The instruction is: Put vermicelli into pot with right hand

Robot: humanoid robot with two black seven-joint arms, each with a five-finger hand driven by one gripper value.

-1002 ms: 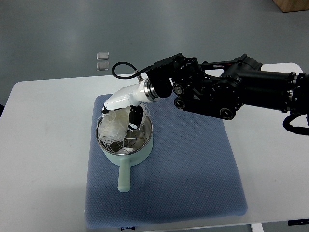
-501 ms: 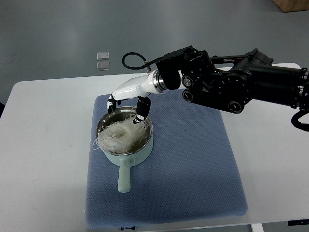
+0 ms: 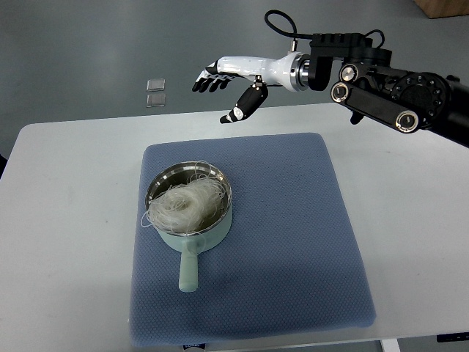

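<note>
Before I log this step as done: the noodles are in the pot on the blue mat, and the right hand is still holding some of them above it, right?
Not quite. The top view shows the right hand open and empty, raised beyond the blue mat. The noodles are in the pot, a few strands hanging over its rim.

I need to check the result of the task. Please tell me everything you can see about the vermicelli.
The vermicelli is a loose nest of thin, whitish, half-clear strands. It lies inside the pot, towards its left side, filling much of the bowl. A few strands loop over the left rim and hang outside, above the blue mat. Nothing holds it: the right hand is open and well away, above the far edge of the table.
</note>
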